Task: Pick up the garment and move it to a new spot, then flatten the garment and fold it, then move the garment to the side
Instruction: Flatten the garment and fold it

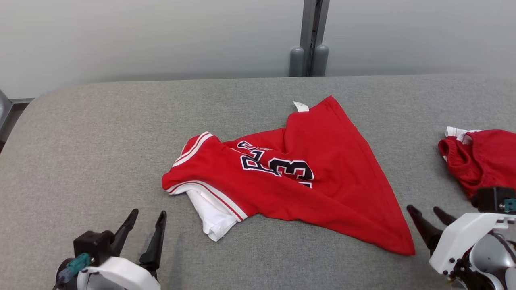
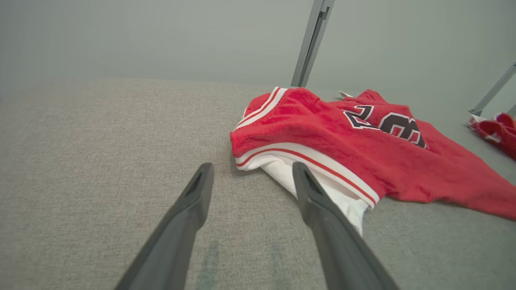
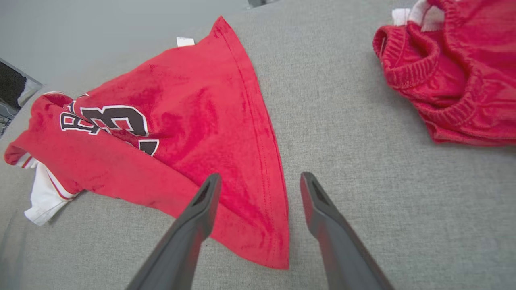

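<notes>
The garment (image 1: 290, 181) is a red jersey with white-striped trim and dark numbers, lying crumpled on the grey table, its white lining poking out at the near left. My left gripper (image 1: 147, 215) stands open at the lower left, short of the jersey's white-trimmed edge (image 2: 306, 157). My right gripper (image 1: 425, 211) is open at the lower right, just beside the jersey's pointed near corner (image 3: 274, 249), holding nothing. In the right wrist view the corner lies between and under my fingers (image 3: 201, 205).
A second red garment (image 1: 483, 157) with an elastic waistband lies at the table's right edge, also seen in the right wrist view (image 3: 451, 80). A grey post (image 1: 308, 48) rises behind the table's far edge. The grey table (image 1: 100, 141) curves away at the far left.
</notes>
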